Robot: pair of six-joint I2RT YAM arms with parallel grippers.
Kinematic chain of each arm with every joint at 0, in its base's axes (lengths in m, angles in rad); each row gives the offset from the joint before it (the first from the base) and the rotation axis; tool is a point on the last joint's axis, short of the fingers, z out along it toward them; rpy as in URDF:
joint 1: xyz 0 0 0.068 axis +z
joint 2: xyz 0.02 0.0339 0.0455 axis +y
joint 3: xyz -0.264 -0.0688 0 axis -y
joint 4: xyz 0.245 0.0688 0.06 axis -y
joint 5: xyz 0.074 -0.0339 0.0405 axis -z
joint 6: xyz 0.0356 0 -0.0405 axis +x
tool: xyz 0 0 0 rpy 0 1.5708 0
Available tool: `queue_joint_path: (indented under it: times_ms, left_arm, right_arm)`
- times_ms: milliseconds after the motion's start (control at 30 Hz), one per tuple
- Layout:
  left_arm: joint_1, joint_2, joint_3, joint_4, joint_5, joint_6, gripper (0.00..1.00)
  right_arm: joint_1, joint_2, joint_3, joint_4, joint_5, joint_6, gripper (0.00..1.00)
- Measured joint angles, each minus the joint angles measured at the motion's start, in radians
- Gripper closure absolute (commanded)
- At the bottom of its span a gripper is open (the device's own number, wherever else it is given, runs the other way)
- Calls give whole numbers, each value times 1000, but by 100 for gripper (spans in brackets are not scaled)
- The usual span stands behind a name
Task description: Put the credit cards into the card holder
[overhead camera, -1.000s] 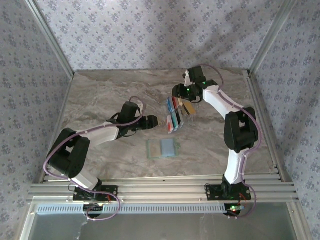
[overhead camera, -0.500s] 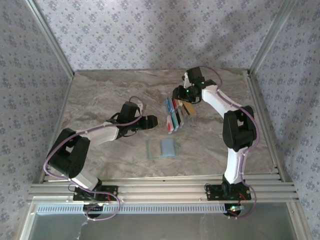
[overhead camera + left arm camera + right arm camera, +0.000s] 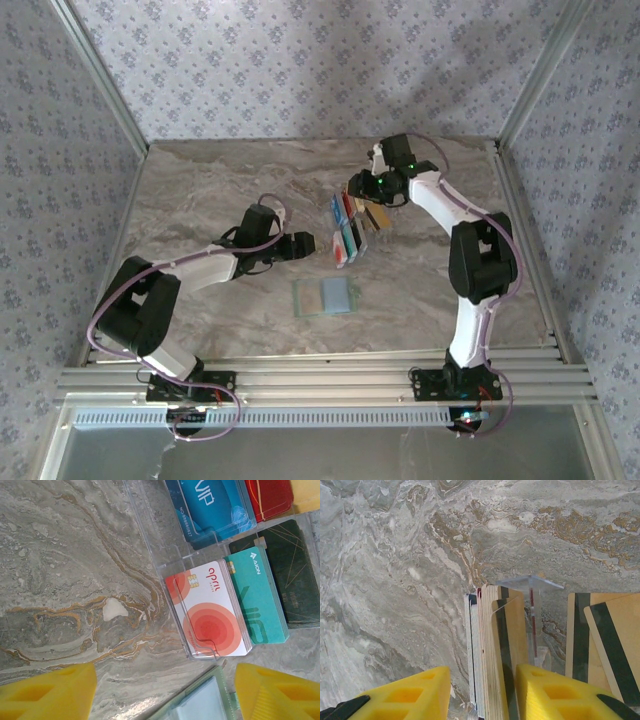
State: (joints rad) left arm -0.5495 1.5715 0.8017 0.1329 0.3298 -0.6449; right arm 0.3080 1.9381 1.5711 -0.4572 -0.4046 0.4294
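Since one second ago, my right arm has shifted its elbow slightly toward the right edge of the worktop [image 3: 220,190], and the jaws of my right gripper [image 3: 360,188] have narrowed. My left arm has held position.

Nearest the near edge, about mid-width, the card holder [image 3: 325,296] lies flat, with a pale blue panel showing on it. Just beyond it, my left gripper [image 3: 308,243] hovers with jaws wide apart and nothing held. Its wrist view looks down on a white-and-red card [image 3: 212,615] and a teal card [image 3: 255,597] side by side in a clear rack [image 3: 150,535]. The credit cards [image 3: 350,225] fill this rack, right of centre.

Farthest, my right gripper straddles a stack of tan cards [image 3: 507,650] standing on edge. Its jaws are partly apart, a gap shows on one side, and no grip is made.
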Motion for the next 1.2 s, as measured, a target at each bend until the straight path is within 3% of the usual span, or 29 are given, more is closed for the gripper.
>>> queue_joint_path:
  times_ms: [300, 733, 1100, 1200]
  left_arm:
    - [6, 0, -1, 0, 0, 0, 27]
    - [7, 0, -1, 1, 0, -2, 27]
    - [7, 0, -1, 1, 0, -2, 27]
    - [7, 0, -1, 1, 0, -2, 27]
  right_arm:
    - [-6, -15, -3, 6, -4, 3, 62]
    - [-22, -16, -15, 24, -35, 26, 57]
    - [-39, -16, -37, 63, -76, 53, 63]
    - [-40, -16, -39, 68, -82, 56, 70]
